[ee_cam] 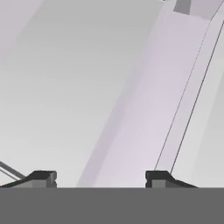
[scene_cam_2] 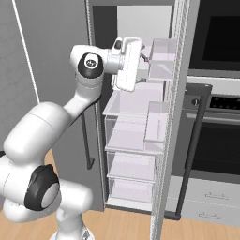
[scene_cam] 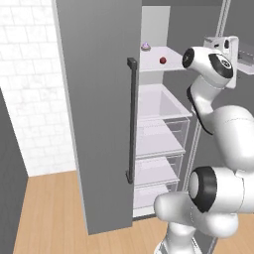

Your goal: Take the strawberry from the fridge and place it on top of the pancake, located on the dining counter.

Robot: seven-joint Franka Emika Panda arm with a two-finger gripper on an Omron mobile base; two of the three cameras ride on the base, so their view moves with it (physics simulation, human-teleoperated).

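The arm rises from its bent elbow and reaches level into the open fridge (scene_cam: pixel 99 124) at upper-shelf height, the gripper (ee_cam: pixel 100 177) empty with fingers spread apart, while the strawberry (scene_cam: pixel 162 60) sits on that white shelf.

The fridge (scene_cam: pixel 99 114) runs off the top of both base views. In the right base view the robot's hand covers the upper shelf. A tiny purplish thing (scene_cam: pixel 146 46) at upper center: can't tell what.
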